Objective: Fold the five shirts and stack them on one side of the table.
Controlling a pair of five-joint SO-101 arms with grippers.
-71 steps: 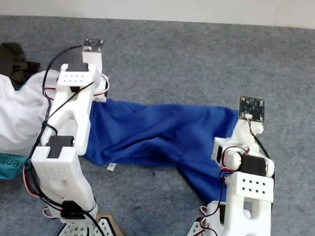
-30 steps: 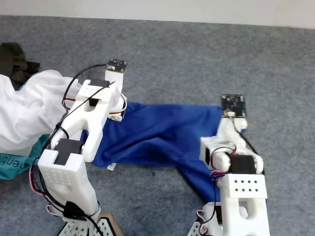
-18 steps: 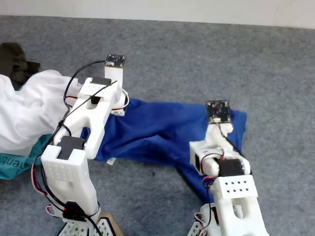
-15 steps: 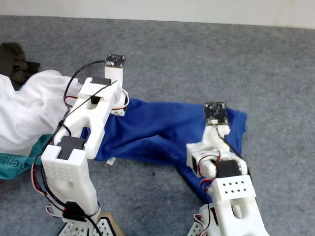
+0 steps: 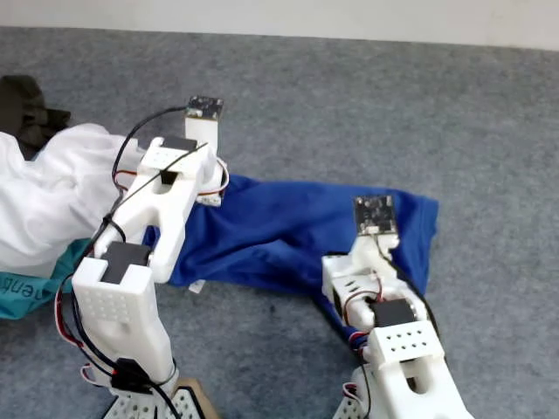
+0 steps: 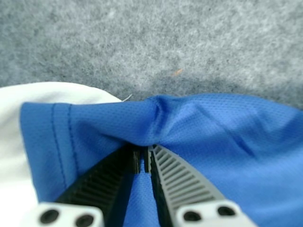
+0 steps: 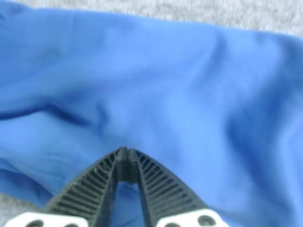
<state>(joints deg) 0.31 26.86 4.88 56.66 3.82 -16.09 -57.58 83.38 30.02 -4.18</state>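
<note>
- left hand (image 6: 142,160) clamped on the blue shirt (image 5: 279,229) edge, next to the white shirt (image 5: 44,205)
- right hand (image 7: 127,171) pinching blue shirt cloth
- shirts lie on grey bench (image 5: 349,113)

White shirt (image 5: 44,201) and teal shirt (image 5: 19,292) run off the left edge. Blue shirt (image 5: 279,231) partly hidden under left arm (image 5: 157,209) and right arm (image 5: 376,292). Dark heap (image 5: 22,105), top left: cut off, unidentifiable.

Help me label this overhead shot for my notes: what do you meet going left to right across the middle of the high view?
white shirt → left arm → blue shirt → right arm → bare grey table
</note>
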